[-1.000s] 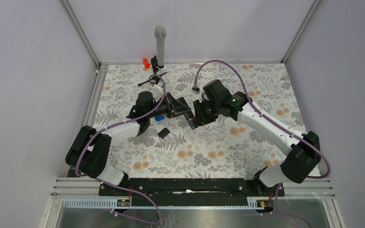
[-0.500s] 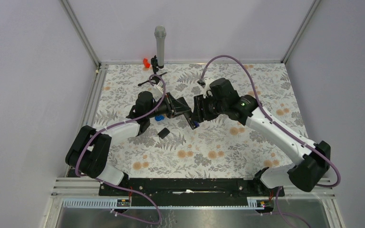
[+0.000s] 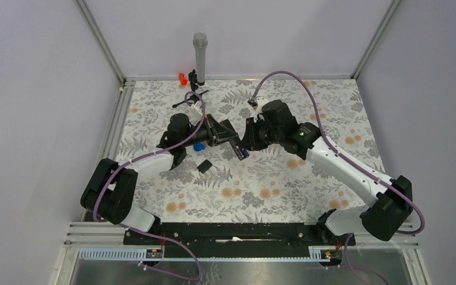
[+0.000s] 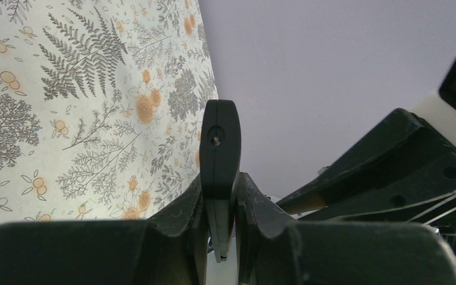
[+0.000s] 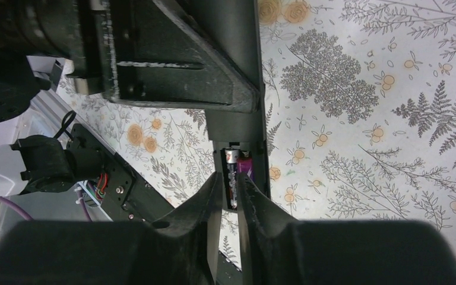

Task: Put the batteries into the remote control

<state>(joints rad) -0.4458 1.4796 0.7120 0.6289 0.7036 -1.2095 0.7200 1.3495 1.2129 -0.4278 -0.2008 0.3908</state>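
My left gripper (image 3: 228, 138) is shut on the remote control (image 3: 238, 152), a slim black bar held above the table. In the left wrist view the remote (image 4: 219, 139) stands edge-on between the fingers of the left gripper (image 4: 219, 199). In the right wrist view the remote (image 5: 231, 127) shows its open battery bay. A silver-black battery (image 5: 231, 175) lies in it beside a purple strip (image 5: 246, 165). My right gripper (image 5: 230, 185) is at the battery's lower end with a narrow gap, holding nothing. It meets the remote's end in the top view (image 3: 246, 144).
A small flat black square piece (image 3: 203, 166) and a blue object (image 3: 198, 146) lie on the floral table under the left arm. A grey microphone (image 3: 199, 53) on a black stand and a red object (image 3: 182, 77) are at the back edge.
The right arm's wrist and forearm have shifted right and turned, while its gripper stays at the remote's end. The left arm has barely moved.
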